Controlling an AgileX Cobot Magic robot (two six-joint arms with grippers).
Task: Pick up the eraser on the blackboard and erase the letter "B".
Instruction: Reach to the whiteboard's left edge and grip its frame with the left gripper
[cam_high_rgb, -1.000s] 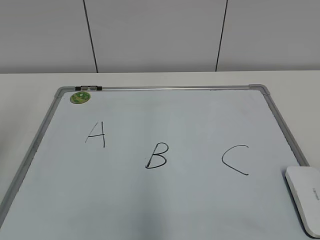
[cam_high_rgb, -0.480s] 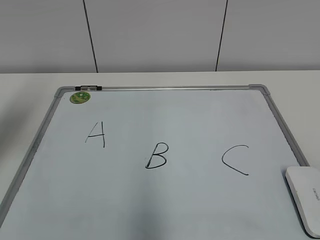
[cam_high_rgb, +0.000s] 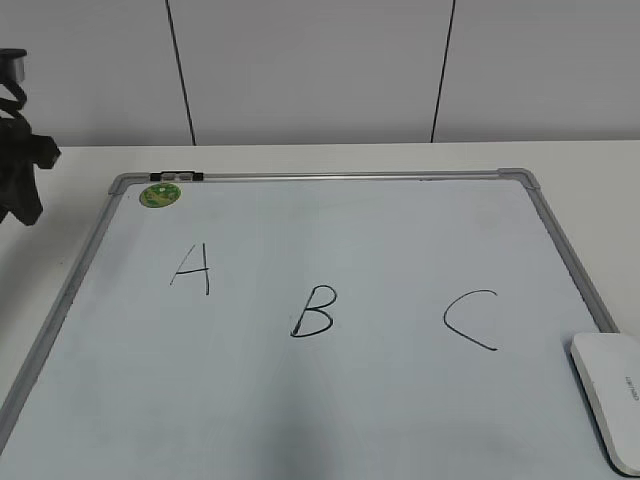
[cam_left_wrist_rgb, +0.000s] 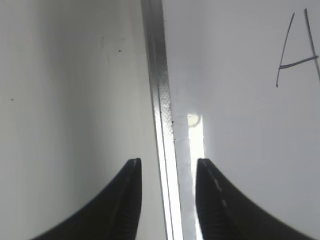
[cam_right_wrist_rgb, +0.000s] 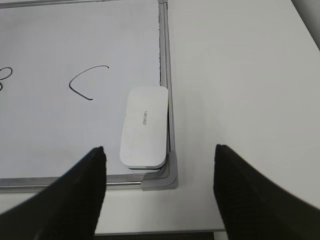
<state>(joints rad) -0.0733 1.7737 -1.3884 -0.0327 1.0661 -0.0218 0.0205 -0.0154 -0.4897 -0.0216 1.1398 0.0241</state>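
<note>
1. Both pincers are released: right pincer (cam_right_wrist_rgb: 159, 192) near the eraser (cam_right_wrist_rgb: 145, 126), left pincer (cam_left_wrist_rgb: 167, 200) over the blackboard's (cam_high_rgb: 380, 400) left frame.
2. Eraser lies in the near right corner; letter "B" (cam_high_rgb: 313, 312) sits mid-board.

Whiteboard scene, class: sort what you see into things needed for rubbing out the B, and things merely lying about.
Needed:
eraser
blackboard
letter "B"
right gripper, open near the eraser

Lying about:
letter "A"
letter "C"
green sticker
white table
</note>
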